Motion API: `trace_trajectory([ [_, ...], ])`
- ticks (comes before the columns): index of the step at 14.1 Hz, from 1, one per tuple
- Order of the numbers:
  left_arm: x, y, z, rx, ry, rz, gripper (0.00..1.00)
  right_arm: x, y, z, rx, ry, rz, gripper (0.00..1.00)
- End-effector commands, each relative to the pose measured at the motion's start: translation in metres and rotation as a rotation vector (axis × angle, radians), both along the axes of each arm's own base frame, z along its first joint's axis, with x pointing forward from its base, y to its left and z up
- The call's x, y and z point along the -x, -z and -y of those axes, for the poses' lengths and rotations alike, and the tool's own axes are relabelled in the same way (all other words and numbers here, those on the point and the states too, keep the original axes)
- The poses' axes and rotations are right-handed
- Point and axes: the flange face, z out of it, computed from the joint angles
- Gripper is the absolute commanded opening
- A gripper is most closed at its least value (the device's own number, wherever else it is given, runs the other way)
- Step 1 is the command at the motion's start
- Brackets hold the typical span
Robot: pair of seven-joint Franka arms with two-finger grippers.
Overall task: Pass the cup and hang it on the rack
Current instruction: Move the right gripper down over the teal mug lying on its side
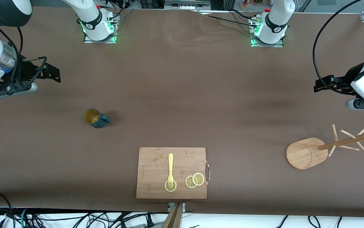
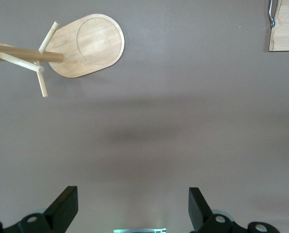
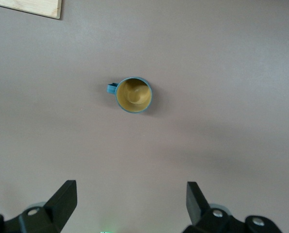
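Observation:
The cup [image 1: 95, 118], dark teal with a yellow-ochre inside, stands upright on the brown table toward the right arm's end. My right gripper [image 1: 53, 72] hangs open and empty in the air near that end; in the right wrist view the cup [image 3: 133, 95] lies well ahead of the right gripper [image 3: 131, 189]. The rack [image 1: 305, 153], a light wooden mug tree with an oval base and thin pegs, stands toward the left arm's end. My left gripper [image 1: 319, 85] waits open and empty in the air near it. The left wrist view shows the rack [image 2: 88, 46] far ahead of the left gripper [image 2: 133, 194].
A rectangular wooden cutting board [image 1: 153, 164] with a metal handle lies near the front camera's edge, midway along the table. On it are a yellow fork [image 1: 170, 164] and lemon slices [image 1: 195, 180]. Board corners [image 2: 285, 29] [image 3: 33, 7] show in both wrist views.

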Motion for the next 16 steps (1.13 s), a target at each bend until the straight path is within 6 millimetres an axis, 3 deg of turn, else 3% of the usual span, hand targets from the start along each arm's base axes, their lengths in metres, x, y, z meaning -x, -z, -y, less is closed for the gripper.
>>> trace_trajectory([
  [1, -0.003, -0.005, 0.002, 0.011, 0.013, 0.004, 1.0, 0.008, 0.017, 0.0, 0.012, 0.0, 0.017, 1.0],
  [6, -0.003, -0.005, 0.002, 0.011, 0.013, 0.004, 1.0, 0.016, 0.089, 0.005, 0.042, 0.04, 0.042, 1.0],
  [9, -0.003, -0.005, -0.003, 0.011, 0.007, 0.004, 1.0, 0.027, 0.158, 0.004, 0.028, 0.037, 0.124, 1.0],
  [11, -0.003, -0.005, -0.004, 0.013, 0.005, 0.003, 1.0, 0.039, 0.193, 0.004, 0.02, 0.036, 0.158, 1.0],
  [16, -0.003, -0.005, -0.008, 0.011, 0.002, 0.006, 1.0, 0.023, 0.255, 0.005, 0.03, 0.055, 0.157, 1.0],
])
